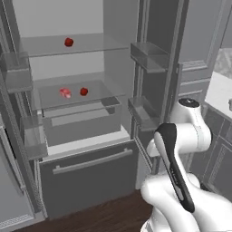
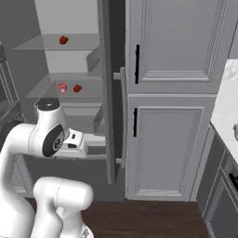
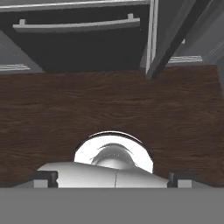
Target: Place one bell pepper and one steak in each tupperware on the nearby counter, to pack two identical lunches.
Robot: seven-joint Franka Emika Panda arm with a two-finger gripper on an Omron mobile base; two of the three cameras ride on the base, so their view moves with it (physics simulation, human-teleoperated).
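Grey fridge door (image 2: 108,88) open beside arm; gripper (image 3: 112,178) spread wide, empty, over wood floor (image 3: 109,105).

Two bell peppers (image 1: 69,42), one steak (image 1: 65,93)

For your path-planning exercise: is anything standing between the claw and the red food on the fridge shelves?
Nothing visible blocks it. The fridge is open, and the peppers and the steak lie uncovered on the shelves. The claw is open, pointing down at the floor.

Arm (image 1: 181,149) folded, claw (image 3: 112,177) pointing down, fingers spread wide.
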